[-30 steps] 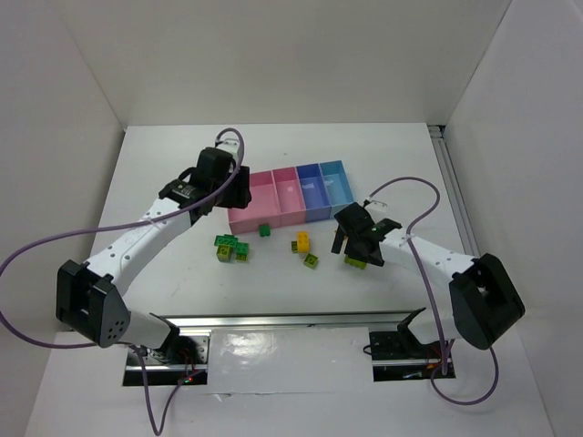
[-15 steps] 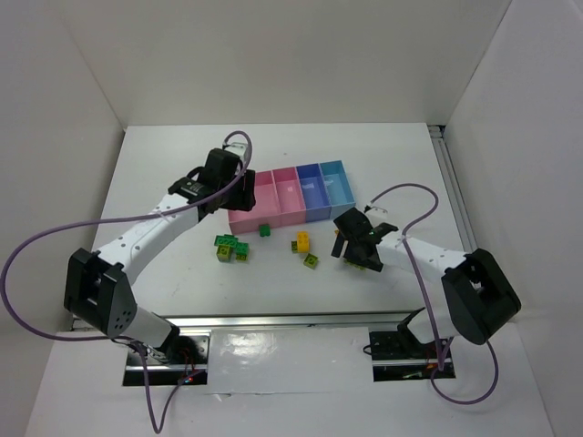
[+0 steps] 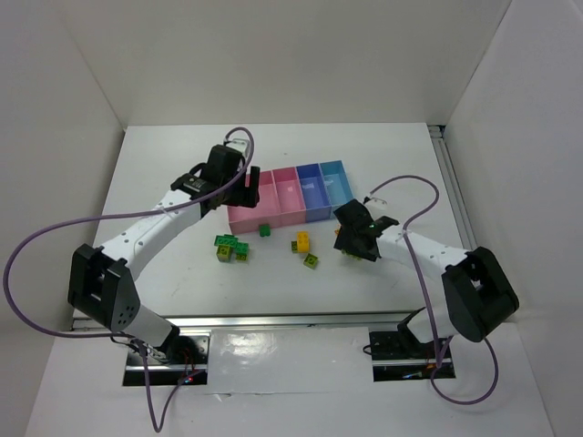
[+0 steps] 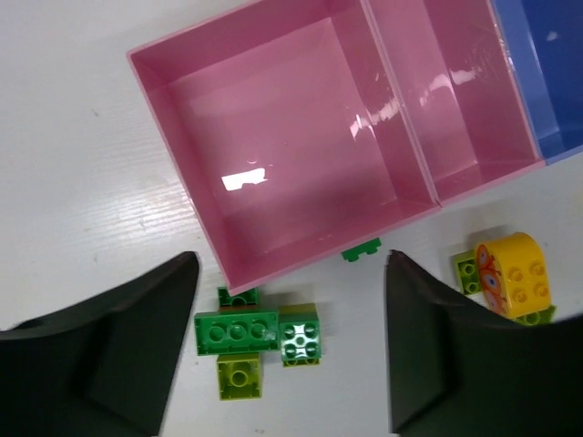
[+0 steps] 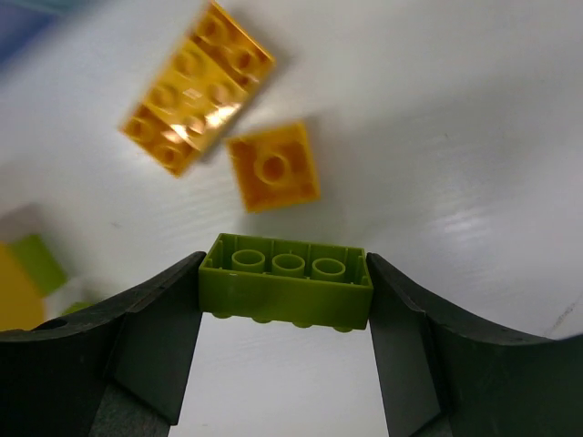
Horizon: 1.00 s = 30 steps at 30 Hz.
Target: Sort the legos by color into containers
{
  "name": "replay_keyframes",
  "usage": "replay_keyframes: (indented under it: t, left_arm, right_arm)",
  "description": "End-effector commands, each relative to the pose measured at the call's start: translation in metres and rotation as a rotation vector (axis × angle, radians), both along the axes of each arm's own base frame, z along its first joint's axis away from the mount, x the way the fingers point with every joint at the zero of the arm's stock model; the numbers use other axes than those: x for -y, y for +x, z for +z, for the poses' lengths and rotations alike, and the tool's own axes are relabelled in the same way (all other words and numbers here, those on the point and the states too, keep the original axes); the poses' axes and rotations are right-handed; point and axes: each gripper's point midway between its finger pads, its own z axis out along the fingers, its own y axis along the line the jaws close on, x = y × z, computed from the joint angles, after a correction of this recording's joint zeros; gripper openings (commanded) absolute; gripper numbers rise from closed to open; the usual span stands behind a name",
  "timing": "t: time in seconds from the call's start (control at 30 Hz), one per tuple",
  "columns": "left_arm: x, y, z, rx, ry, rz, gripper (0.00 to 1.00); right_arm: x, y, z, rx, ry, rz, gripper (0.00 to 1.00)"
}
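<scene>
My right gripper [image 5: 285,284] is shut on a lime green lego [image 5: 287,280], gripped by its short ends with its hollow underside toward the camera. Just beyond it on the table lie a long orange lego [image 5: 196,86] and a small square orange lego [image 5: 273,167]. In the top view the right gripper [image 3: 352,243] sits below the blue containers [image 3: 323,187]. My left gripper [image 4: 290,291] hangs open and holds nothing over the near wall of the wide pink container [image 4: 273,155]. Under it lie a dark green lego [image 4: 235,331], a green square lego [image 4: 299,335] and a lime lego [image 4: 238,376].
A thin dark green lego [image 4: 362,250] lies against the pink wall. A yellow rounded lego [image 4: 517,275] rests beside a lime one [image 4: 468,271]. The narrow pink container [image 4: 446,91] and a blue one [image 4: 547,73] show no bricks inside. White walls enclose the table [image 3: 164,164].
The right jaws have closed onto the lime green lego and shifted slightly up-left. The left gripper has edged toward the pink container and opened wider.
</scene>
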Motion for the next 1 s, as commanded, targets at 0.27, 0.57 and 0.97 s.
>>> replay_keyframes:
  t: [0.27, 0.57, 0.97]
  left_arm:
    - [0.000, 0.007, -0.003, -0.024, -0.006, 0.074, 1.00]
    - [-0.017, -0.014, -0.011, -0.074, -0.047, 0.247, 1.00]
    - [-0.038, -0.008, 0.024, 0.040, 0.001, 0.279, 1.00]
  right_arm:
    - [-0.052, 0.129, 0.139, 0.367, -0.003, 0.143, 0.52]
    - [-0.097, 0.215, 0.116, 0.353, 0.022, 0.204, 0.58]
    - [-0.065, 0.186, 0.166, 0.470, 0.003, 0.150, 0.76]
